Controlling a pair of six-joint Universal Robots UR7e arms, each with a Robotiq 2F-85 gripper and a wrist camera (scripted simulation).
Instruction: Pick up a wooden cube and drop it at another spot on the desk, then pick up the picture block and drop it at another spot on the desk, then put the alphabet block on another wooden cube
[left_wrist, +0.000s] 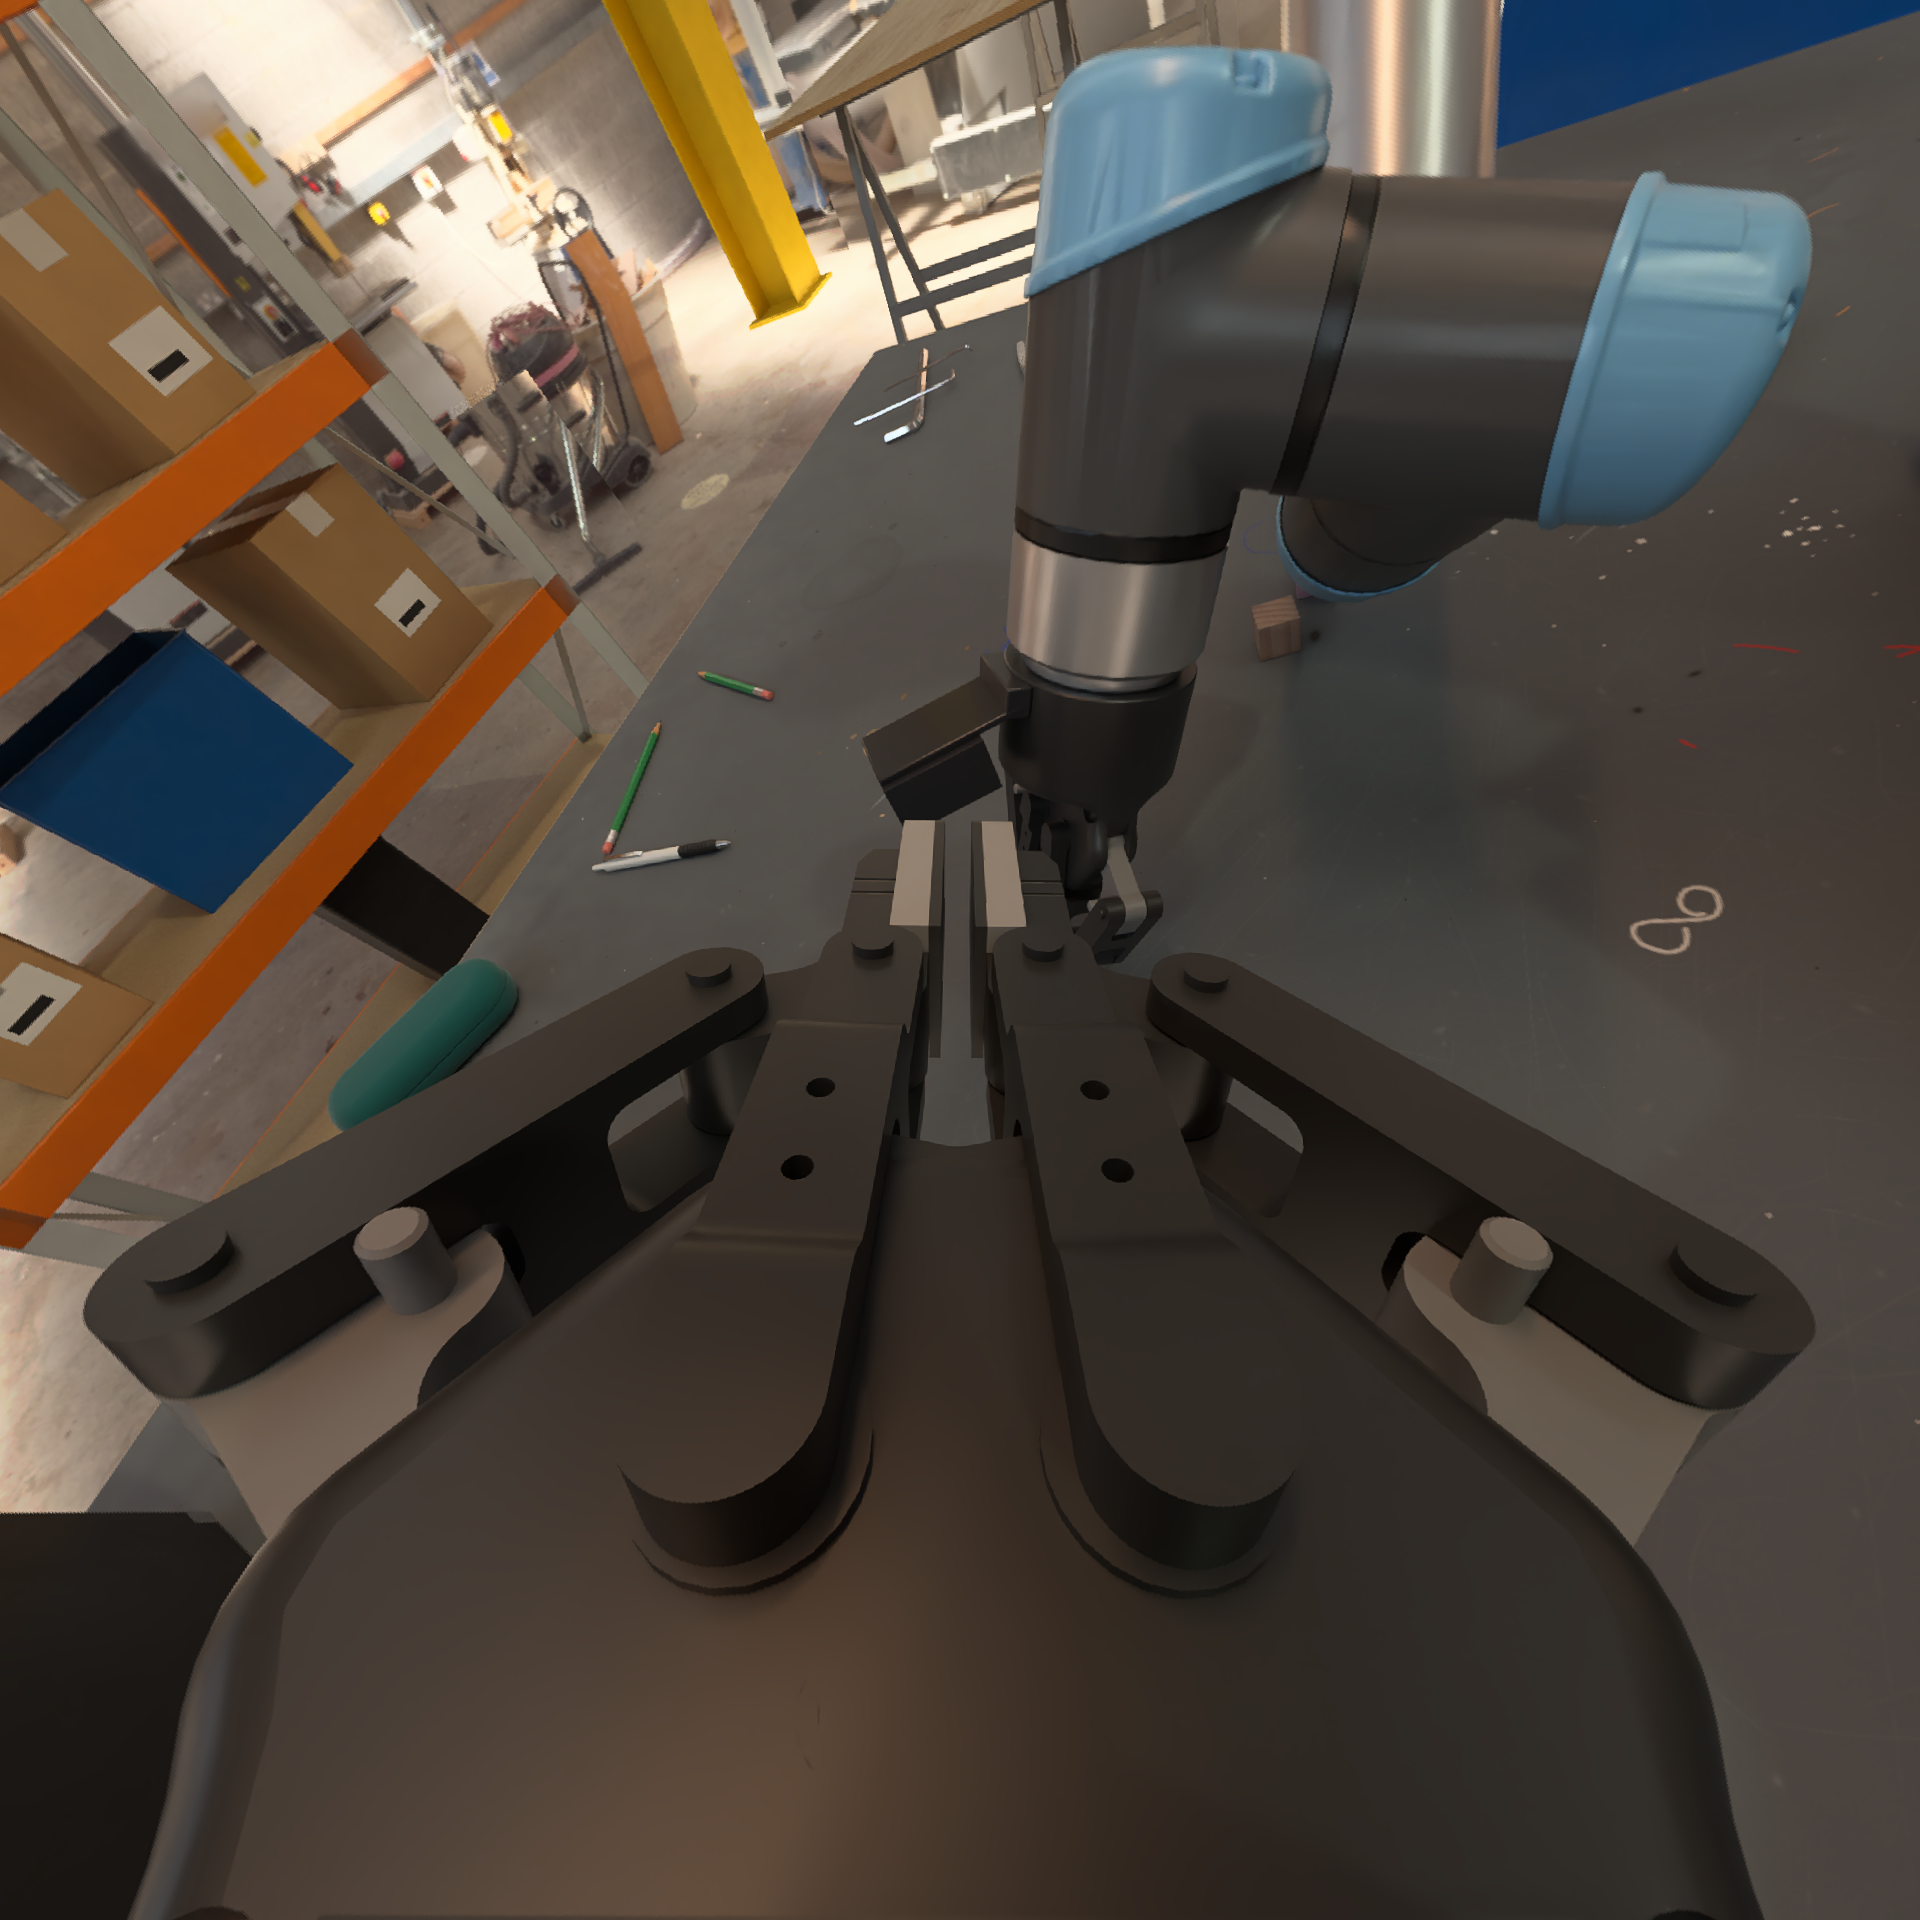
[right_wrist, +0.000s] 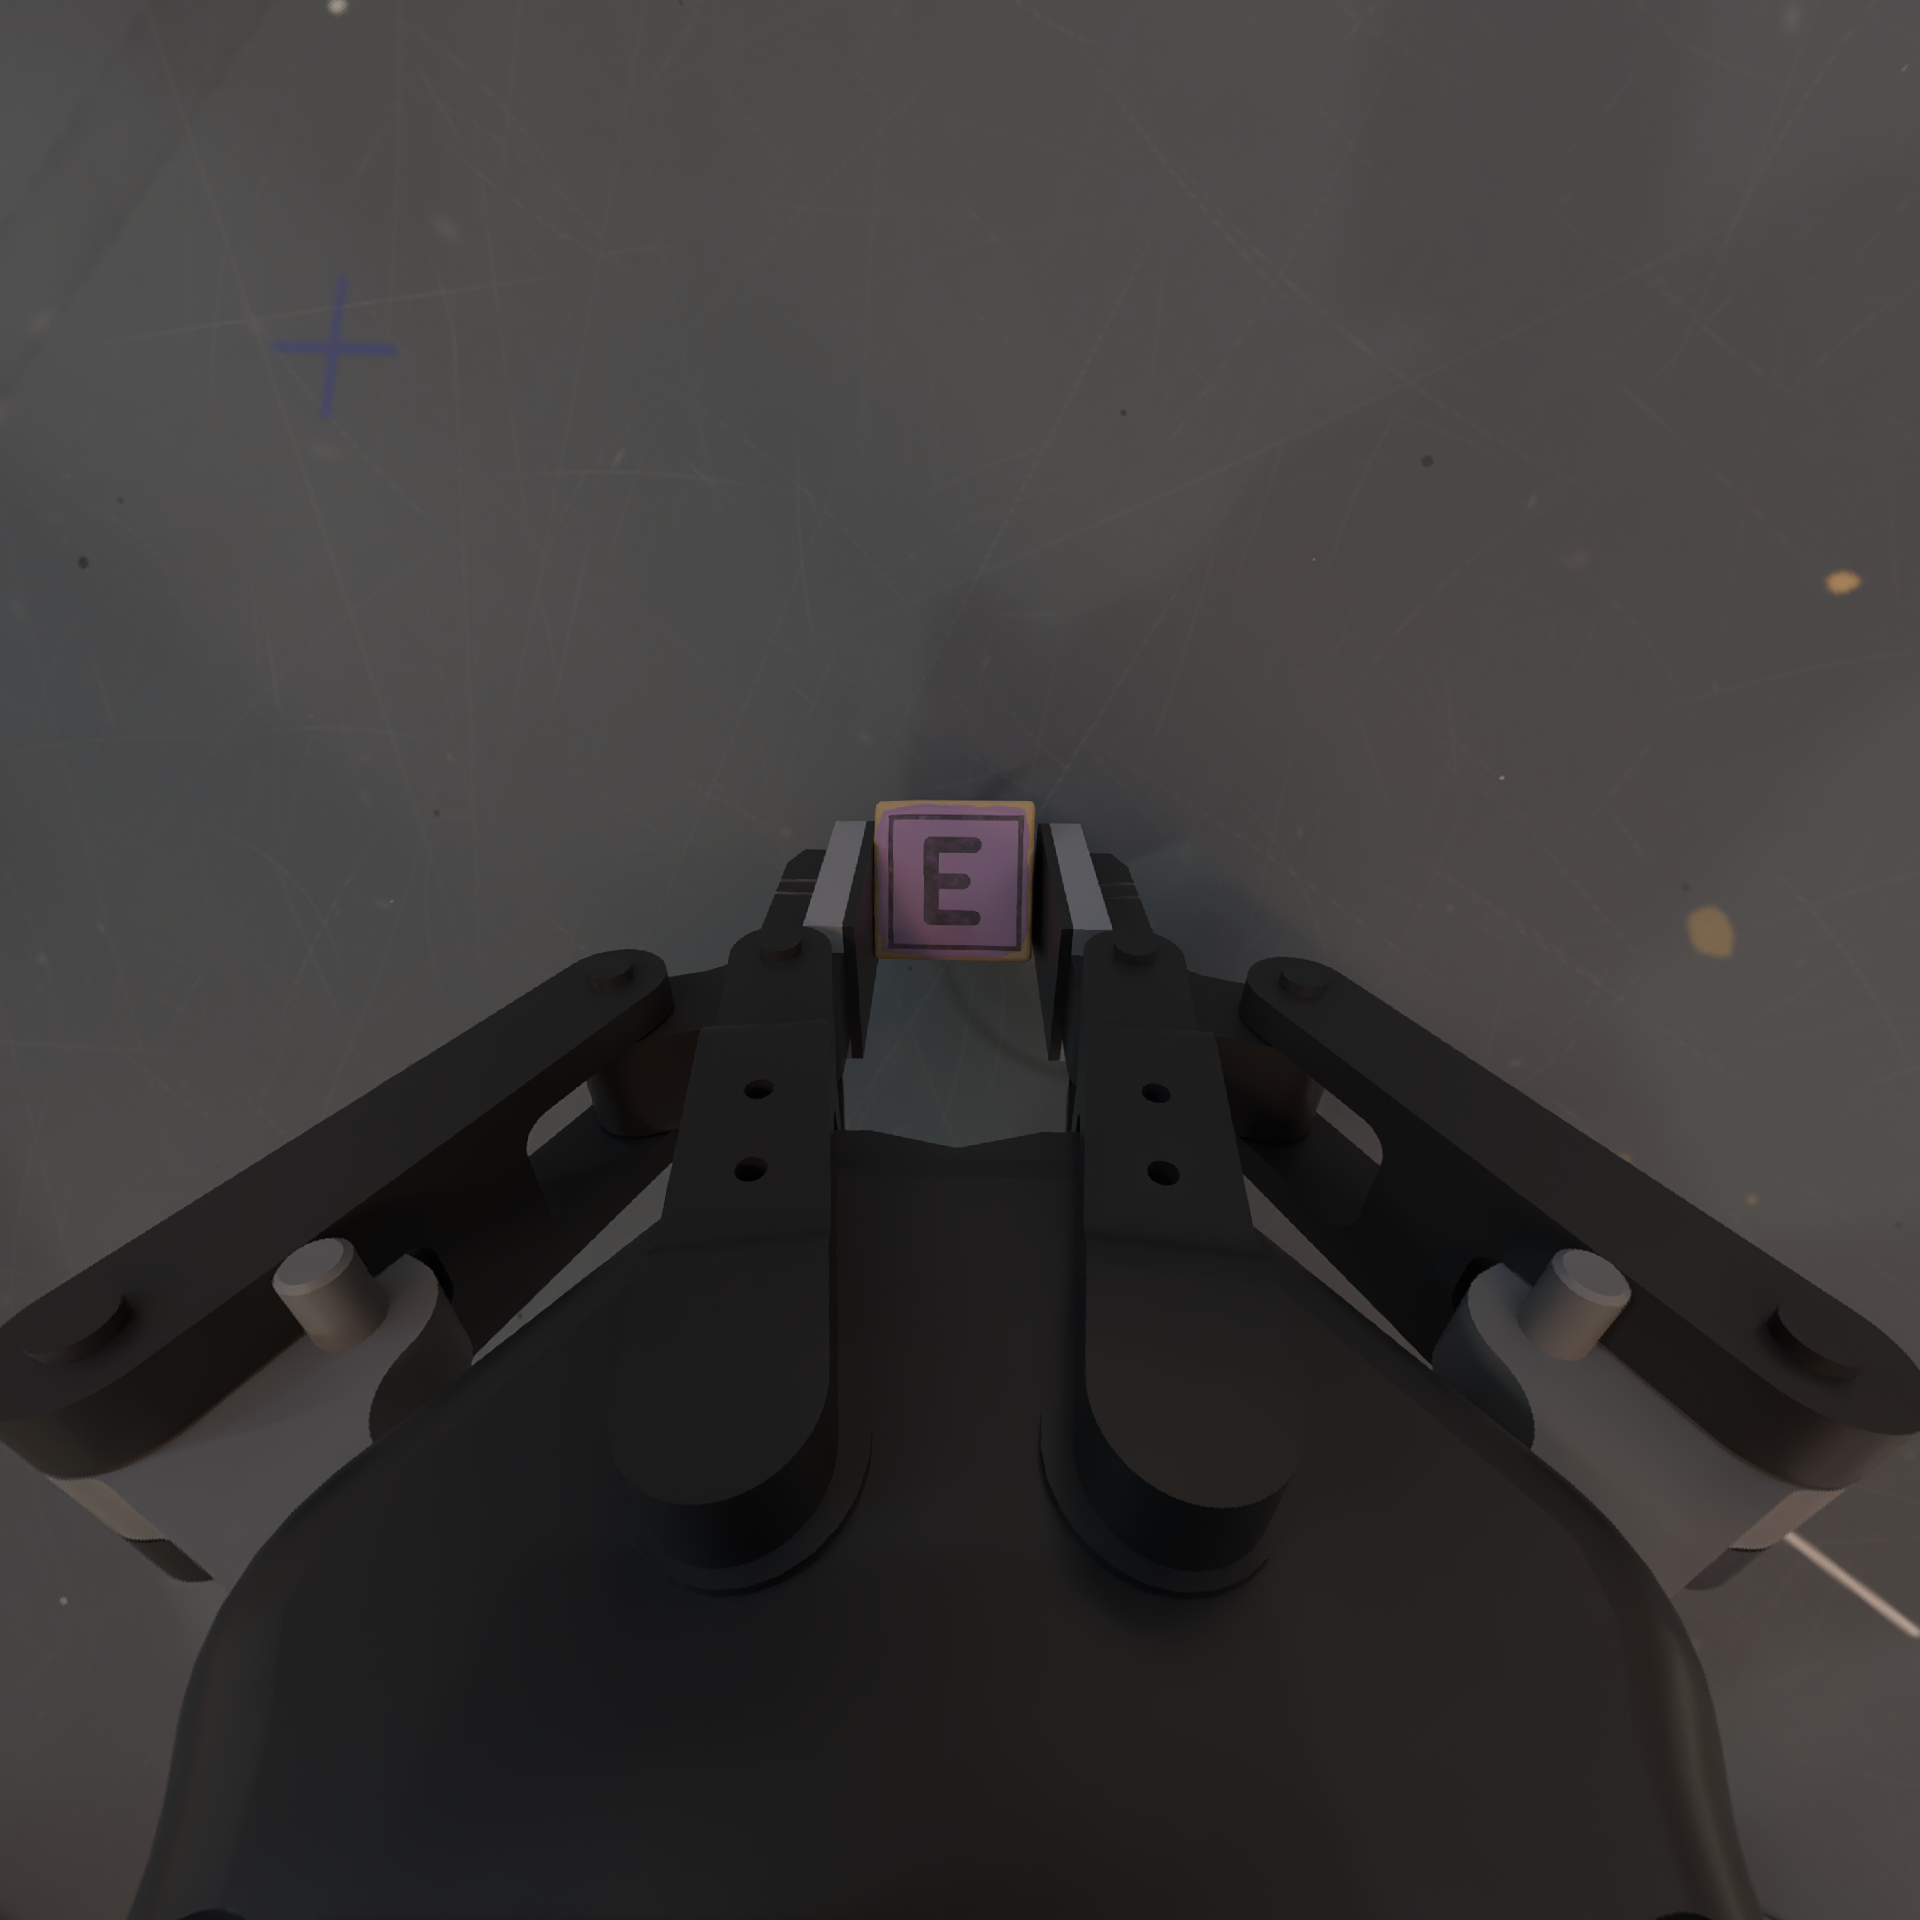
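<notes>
The alphabet block (right_wrist: 954, 881), wooden with a purple lettered top face, sits between the pads of my right gripper (right_wrist: 954, 894), which is closed on its two sides just above the dark desk (right_wrist: 1351, 416). In the left wrist view the right gripper (left_wrist: 1101, 894) hangs low over the desk under its arm (left_wrist: 1132, 416). A plain wooden cube (left_wrist: 1276, 629) rests on the desk behind that arm. My left gripper (left_wrist: 958, 873) is shut and empty, raised above the desk (left_wrist: 1507, 831). No picture block is in view.
Two green pencils (left_wrist: 634, 784), a pen (left_wrist: 665, 854), a teal case (left_wrist: 426, 1039) and metal hex keys (left_wrist: 914, 400) lie near the desk's left edge. An orange shelf rack (left_wrist: 260, 623) with boxes stands beyond that edge. A chalk mark (left_wrist: 1675, 920) is on the right.
</notes>
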